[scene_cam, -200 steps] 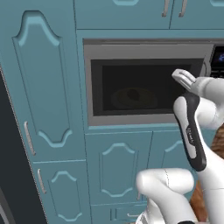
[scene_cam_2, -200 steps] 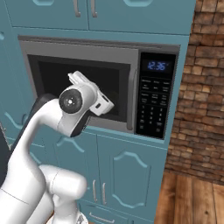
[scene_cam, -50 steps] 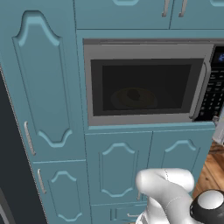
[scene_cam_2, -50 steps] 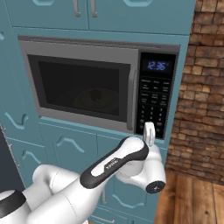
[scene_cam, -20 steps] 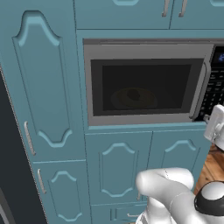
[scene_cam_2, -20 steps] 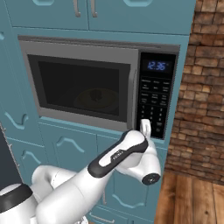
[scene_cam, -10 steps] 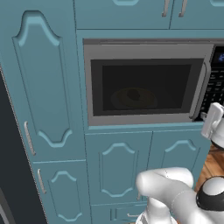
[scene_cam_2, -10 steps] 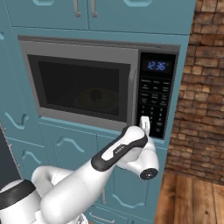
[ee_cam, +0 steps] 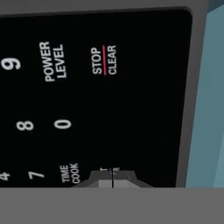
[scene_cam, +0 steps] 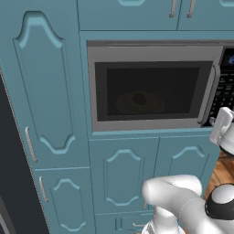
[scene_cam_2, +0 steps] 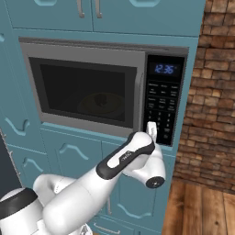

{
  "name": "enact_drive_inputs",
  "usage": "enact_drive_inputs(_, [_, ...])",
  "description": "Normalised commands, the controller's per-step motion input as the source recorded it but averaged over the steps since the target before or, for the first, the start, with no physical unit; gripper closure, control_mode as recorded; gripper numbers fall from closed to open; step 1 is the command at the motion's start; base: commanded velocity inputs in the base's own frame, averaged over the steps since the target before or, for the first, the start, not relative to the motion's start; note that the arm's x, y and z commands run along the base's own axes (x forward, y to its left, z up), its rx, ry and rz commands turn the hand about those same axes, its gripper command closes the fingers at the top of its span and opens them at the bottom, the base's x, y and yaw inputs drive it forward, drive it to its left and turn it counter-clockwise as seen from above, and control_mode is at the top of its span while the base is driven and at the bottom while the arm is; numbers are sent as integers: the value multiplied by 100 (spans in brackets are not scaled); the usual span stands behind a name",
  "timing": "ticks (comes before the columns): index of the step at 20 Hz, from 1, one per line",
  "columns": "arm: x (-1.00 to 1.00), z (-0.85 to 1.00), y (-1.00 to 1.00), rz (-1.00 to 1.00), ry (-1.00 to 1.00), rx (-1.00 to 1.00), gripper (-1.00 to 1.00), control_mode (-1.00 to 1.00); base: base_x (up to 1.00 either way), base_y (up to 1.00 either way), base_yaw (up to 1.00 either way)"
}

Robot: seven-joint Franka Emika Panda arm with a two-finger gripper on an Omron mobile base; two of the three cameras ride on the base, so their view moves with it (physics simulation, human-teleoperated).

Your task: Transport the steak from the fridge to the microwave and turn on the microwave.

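The wide grey microwave (scene_cam_2: pixel 105 89) with the dark glass window sits built into the teal cabinets (scene_cam: pixel 45 91), and its door is closed. Behind the glass a dim round plate (scene_cam: pixel 139 103) shows, with a small dark lump at its middle that is most likely the reddish-brown steak (scene_cam: pixel 140 97); the tinted window makes it too murky to be sure. So the carrying part of the job looks finished, and the step in hand is switching the oven on.

The white arm reaches up from low in the scene, and its two-finger gripper (scene_cam_2: pixel 151 130) is up against the bottom of the black keypad strip (scene_cam_2: pixel 162 110), at the right of the door. The fingers are clenched together on nothing, a single blunt point for prodding. From the hand camera the closed tips (ee_cam: pixel 112 179) sit right at the panel, beside the "TIME COOK" label and below the "0" key, with "STOP CLEAR" and "POWER LEVEL" further off. The lettering at the tips is cut off, so which button lies under them cannot be read.

The next move calls for a short, straight push into the start key, keeping well clear of "STOP CLEAR". The blue clock display (scene_cam_2: pixel 164 69) reads a time of day, so nothing looks to be running yet.
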Motion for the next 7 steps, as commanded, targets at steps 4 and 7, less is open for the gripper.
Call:
enact_drive_inputs(4, [12, -6, 0, -1, 0, 1, 100, -100, 0, 0, 0])
enact_drive_inputs(7, [0, 0, 0, -1, 0, 0, 100, -100, 0, 0, 0])
